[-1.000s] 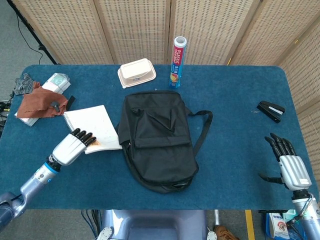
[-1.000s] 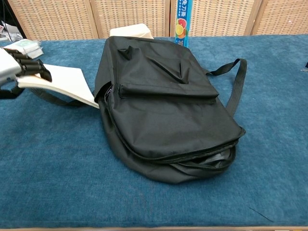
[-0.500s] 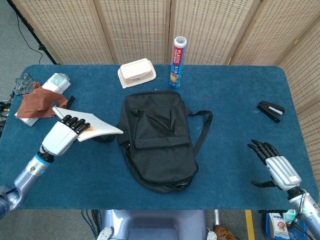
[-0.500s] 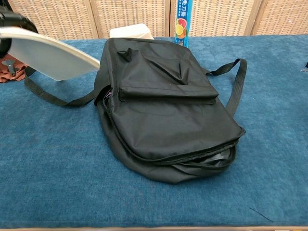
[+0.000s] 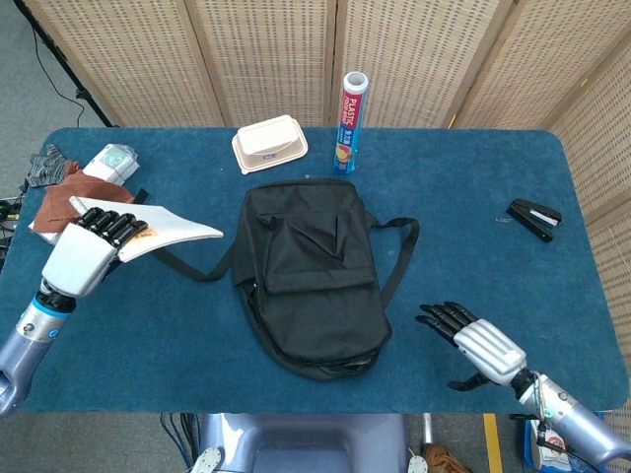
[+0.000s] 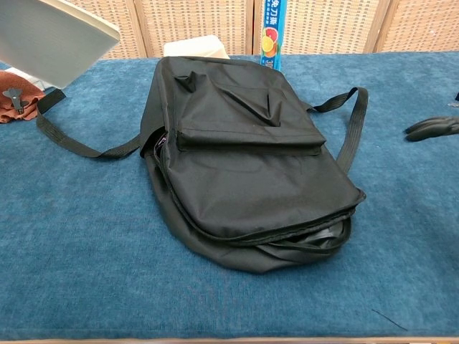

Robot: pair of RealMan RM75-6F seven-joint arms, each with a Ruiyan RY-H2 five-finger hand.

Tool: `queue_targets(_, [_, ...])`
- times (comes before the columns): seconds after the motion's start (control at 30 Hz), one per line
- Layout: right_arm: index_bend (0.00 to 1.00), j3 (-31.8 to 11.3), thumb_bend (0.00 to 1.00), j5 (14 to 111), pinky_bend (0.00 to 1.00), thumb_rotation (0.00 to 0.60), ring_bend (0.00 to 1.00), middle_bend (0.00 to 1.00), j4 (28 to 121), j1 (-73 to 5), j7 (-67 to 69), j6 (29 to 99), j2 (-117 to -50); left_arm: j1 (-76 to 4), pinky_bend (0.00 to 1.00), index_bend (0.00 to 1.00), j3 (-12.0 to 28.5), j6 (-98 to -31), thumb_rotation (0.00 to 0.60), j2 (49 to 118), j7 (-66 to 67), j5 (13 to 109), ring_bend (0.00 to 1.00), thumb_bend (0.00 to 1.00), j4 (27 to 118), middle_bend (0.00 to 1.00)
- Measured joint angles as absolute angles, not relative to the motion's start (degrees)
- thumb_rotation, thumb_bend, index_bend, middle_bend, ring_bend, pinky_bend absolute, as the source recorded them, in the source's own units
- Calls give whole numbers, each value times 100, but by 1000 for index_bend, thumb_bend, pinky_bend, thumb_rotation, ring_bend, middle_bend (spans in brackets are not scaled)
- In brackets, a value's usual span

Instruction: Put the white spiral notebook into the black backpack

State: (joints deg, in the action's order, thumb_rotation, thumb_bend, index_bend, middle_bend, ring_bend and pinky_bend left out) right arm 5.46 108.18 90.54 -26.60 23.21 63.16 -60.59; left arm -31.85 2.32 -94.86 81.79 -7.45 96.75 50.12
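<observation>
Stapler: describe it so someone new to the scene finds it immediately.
Start at the black backpack in the middle of the blue table and look toward the table's right edge in the head view. The stapler lies there alone, small, black and long, well beyond the right hand. Nothing else sits on that side.
</observation>
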Motion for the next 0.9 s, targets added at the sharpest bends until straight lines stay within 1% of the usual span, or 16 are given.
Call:
queue_targets(0.27, [23, 263, 0, 10501, 0, 600, 0, 0, 9298, -3039, 1483, 5766, -6506, -3073, 575, 744, 272, -9601, 600, 8094, -937, 9663, 535, 919, 4974, 709])
queue_targets(0.5, [26, 26, 0, 9922, 0, 600, 0, 0, 9252, -3333, 596, 5187, -7138, -3027, 575, 744, 280, -9654, 600, 8079, -1079, 9695, 535, 916, 4902, 709])
queue_targets(0.7, [35, -134, 0, 9423, 0, 600, 0, 0, 9227, -3516, 259, 4898, -7605, -3002, 575, 744, 285, -9642, 600, 8169, -1260, 9687, 535, 916, 4775, 709])
queue_targets(0.9, [66, -236, 0, 9095, 0, 600, 0, 0, 9105, -3655, 32, 4781, -7943, -2952, 575, 744, 282, -9689, 600, 8296, -1468, 9682, 535, 916, 4576, 709])
